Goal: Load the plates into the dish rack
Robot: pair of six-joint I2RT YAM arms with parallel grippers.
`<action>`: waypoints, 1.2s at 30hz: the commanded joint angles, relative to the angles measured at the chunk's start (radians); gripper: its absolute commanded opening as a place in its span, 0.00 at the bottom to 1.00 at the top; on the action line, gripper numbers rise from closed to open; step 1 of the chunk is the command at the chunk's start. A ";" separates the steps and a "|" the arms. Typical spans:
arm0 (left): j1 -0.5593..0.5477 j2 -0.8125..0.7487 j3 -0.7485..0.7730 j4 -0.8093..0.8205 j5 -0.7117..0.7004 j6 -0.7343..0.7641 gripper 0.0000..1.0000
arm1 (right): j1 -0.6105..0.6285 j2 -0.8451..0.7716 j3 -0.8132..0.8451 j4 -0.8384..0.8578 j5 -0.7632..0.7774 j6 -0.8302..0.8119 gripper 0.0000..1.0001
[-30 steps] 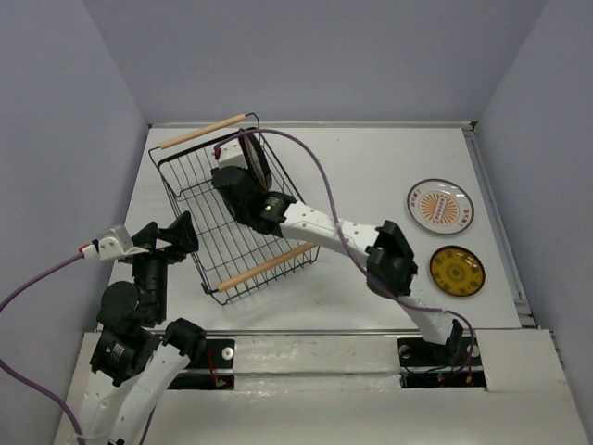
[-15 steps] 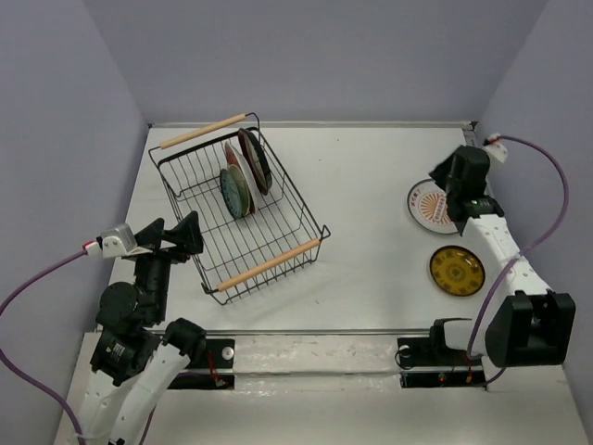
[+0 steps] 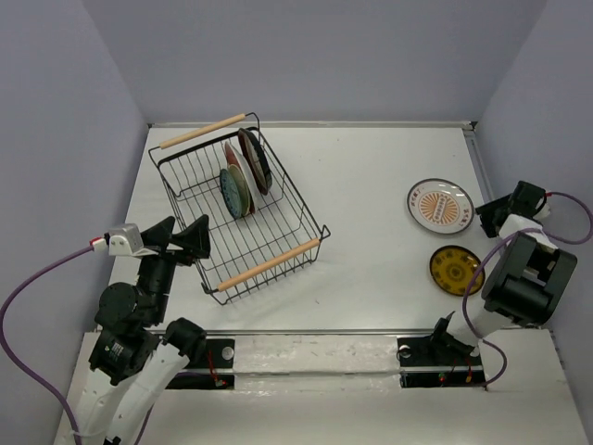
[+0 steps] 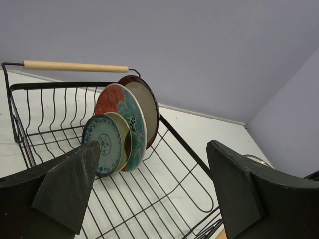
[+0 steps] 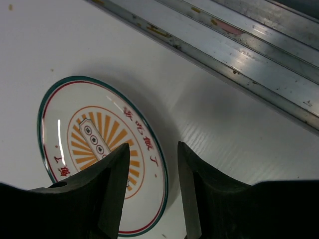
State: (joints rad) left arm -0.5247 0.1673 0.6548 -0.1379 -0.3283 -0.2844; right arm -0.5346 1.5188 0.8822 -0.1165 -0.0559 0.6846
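White tabletop (image 3: 371,185) enclosed by lavender walls. The dish rack (image 3: 208,218) sits at left, skewed to the tabletop edges, with four plates on edge in its far half: the maroon-rimmed plate (image 4: 147,104) rearmost, then the floral plate (image 4: 122,112), the cream plate (image 4: 125,144) and the small teal-blue plate (image 4: 102,144). At right, the sunburst plate (image 3: 439,206) and the yellow plate (image 3: 456,271) lie flat (near each other, not touching). The left arm (image 3: 139,297) faces the rack, jaws wide apart and empty. The right arm (image 3: 523,278) holds its jaws apart over the sunburst plate's rim; contact cannot be told.
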 commanded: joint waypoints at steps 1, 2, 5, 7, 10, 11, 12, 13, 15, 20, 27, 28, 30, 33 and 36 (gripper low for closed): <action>-0.009 -0.002 0.002 0.058 0.020 0.021 0.99 | -0.027 0.053 0.041 0.043 -0.104 -0.040 0.49; -0.011 -0.002 0.002 0.060 0.020 0.022 0.99 | -0.036 0.066 0.041 0.043 -0.117 -0.052 0.50; -0.011 0.001 0.002 0.060 0.026 0.021 0.99 | -0.036 0.119 0.041 0.069 -0.172 -0.054 0.50; -0.012 0.003 0.002 0.060 0.028 0.022 0.99 | -0.036 0.176 0.052 0.081 -0.211 -0.051 0.49; -0.011 0.008 0.000 0.061 0.034 0.019 0.99 | -0.036 0.239 0.054 0.104 -0.288 -0.031 0.48; -0.011 0.008 0.000 0.063 0.037 0.017 0.99 | -0.036 0.253 0.054 0.138 -0.311 -0.022 0.47; -0.012 0.012 0.000 0.064 0.038 0.016 0.99 | -0.036 0.264 0.054 0.144 -0.318 -0.016 0.45; -0.012 0.014 0.000 0.066 0.044 0.013 0.99 | -0.036 0.282 0.054 0.156 -0.329 -0.010 0.41; -0.012 0.020 -0.003 0.072 0.052 0.010 0.99 | -0.036 0.293 0.046 0.173 -0.343 0.003 0.33; -0.012 0.054 -0.007 0.075 0.051 0.002 0.99 | -0.036 0.233 -0.032 0.311 -0.351 0.067 0.07; 0.003 0.123 0.000 0.078 0.104 -0.001 0.99 | 0.070 -0.073 -0.075 0.385 -0.328 0.173 0.07; 0.008 0.126 0.000 0.081 0.116 -0.004 0.99 | 0.135 -0.116 -0.078 0.391 -0.320 0.187 0.07; 0.022 0.135 -0.003 0.099 0.161 -0.019 0.99 | 0.214 -0.230 -0.066 0.388 -0.277 0.210 0.07; 0.034 0.172 -0.007 0.126 0.248 -0.051 0.99 | 0.359 -0.351 -0.025 0.365 -0.205 0.207 0.07; 0.037 0.236 0.003 0.130 0.324 -0.062 0.99 | 0.481 -0.428 0.009 0.359 -0.176 0.199 0.07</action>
State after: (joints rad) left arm -0.4965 0.3210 0.6537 -0.0765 -0.1226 -0.3206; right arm -0.1619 1.1835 0.8146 0.1596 -0.2890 0.8536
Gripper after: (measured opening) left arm 0.990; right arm 0.103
